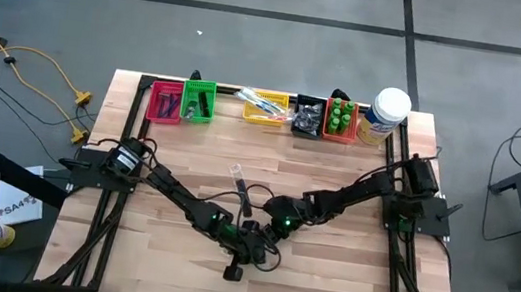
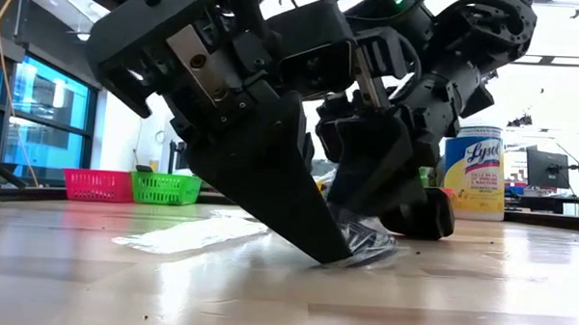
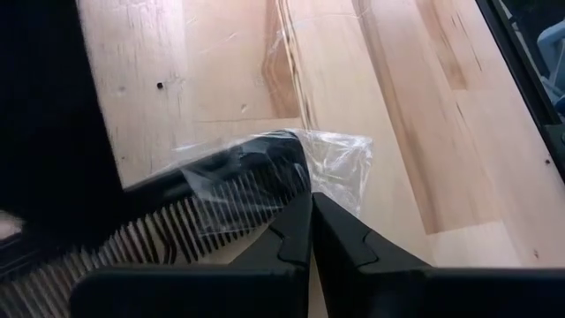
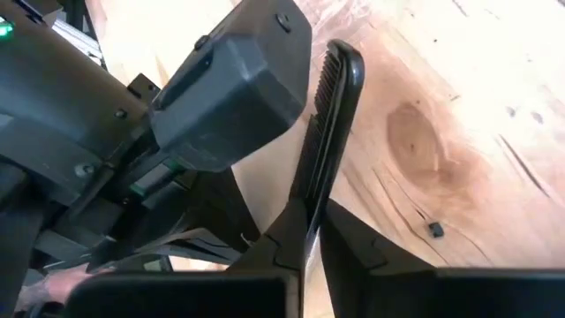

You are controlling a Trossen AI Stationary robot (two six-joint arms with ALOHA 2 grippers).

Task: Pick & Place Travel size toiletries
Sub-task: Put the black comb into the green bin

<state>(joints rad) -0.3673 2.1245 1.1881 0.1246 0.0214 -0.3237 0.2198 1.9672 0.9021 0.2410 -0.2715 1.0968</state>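
So lower middle of the high view, both arms are crowded over one black comb [image 4: 328, 132]. The left tool [image 3: 311, 231] is pinched shut on the crinkly clear wrapper [image 3: 340, 159], pinning it to the desk [image 1: 344, 278]. The right tool [image 4: 309, 231] is clamped on the bare comb end; its long axis runs straight out from those fingers. Hard, toothed, slim plastic. Looks like it's sliding out of the sleeve.

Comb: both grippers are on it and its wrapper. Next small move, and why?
Probably ease the right gripper away with the black comb. It is shut on the comb, while the left gripper is shut on the clear wrapper, pinned to the table. Separating them should slide the comb out.
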